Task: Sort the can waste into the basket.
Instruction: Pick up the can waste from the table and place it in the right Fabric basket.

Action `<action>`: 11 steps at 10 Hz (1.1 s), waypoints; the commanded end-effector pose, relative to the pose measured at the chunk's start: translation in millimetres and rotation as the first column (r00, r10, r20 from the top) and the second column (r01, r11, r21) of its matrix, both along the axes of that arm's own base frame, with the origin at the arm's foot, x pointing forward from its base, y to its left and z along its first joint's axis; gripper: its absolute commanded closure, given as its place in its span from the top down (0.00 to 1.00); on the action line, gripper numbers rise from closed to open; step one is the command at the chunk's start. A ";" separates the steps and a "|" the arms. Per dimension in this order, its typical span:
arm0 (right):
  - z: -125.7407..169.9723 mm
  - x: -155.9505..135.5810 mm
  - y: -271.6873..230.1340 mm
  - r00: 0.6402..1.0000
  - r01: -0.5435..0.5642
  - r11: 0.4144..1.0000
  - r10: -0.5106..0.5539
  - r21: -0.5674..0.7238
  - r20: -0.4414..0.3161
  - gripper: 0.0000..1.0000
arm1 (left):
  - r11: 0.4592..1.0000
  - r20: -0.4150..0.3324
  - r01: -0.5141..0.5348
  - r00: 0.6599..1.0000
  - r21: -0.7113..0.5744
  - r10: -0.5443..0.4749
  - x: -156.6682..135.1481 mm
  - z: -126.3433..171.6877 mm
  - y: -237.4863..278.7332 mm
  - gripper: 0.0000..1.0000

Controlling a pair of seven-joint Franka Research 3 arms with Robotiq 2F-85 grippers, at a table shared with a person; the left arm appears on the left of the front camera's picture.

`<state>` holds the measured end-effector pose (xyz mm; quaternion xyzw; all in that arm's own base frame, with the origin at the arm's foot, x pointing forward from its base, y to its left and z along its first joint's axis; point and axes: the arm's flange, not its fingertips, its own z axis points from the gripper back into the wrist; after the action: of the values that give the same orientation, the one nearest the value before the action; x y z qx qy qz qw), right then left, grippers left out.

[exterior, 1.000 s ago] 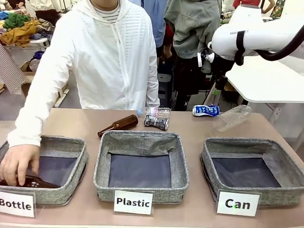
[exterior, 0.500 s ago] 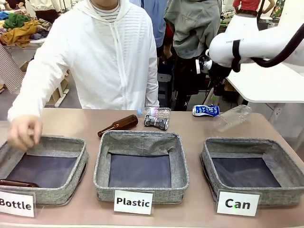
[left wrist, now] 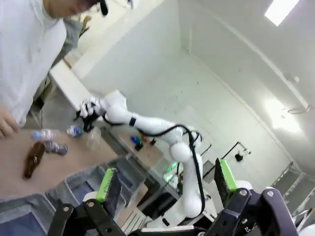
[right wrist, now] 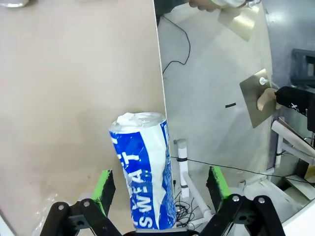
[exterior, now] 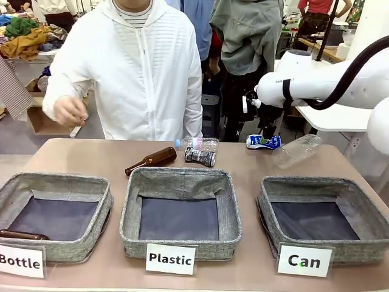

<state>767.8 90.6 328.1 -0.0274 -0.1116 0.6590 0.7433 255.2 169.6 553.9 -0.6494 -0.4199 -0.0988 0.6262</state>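
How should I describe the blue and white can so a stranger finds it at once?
From the basket carded "Can", go to the table's far edge. There, below the open right claw, lies a crushed can. It alone is blue and white with lettering; the bottle beside it is clear.

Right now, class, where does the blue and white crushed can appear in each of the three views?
Front view: the blue and white can lies by the table's far edge, right of middle, just under the right gripper.
Left wrist view: the can is small and far off, at middle left.
Right wrist view: the can is at bottom centre, between the open fingers.
Shared landmark: the tan table, whose edge runs beside the can.
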 end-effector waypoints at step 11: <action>-18.1 24.1 5.1 0.993 -0.014 0.997 0.005 -0.080 -0.118 0.00 | 0.947 -0.233 0.182 0.965 0.263 -0.121 37.2 -80.7 -82.1 1.00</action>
<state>776.3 95.0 308.2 -0.0053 -0.0551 0.6698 0.7405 292.2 91.8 470.4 -0.5808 -0.2811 -0.1406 0.7509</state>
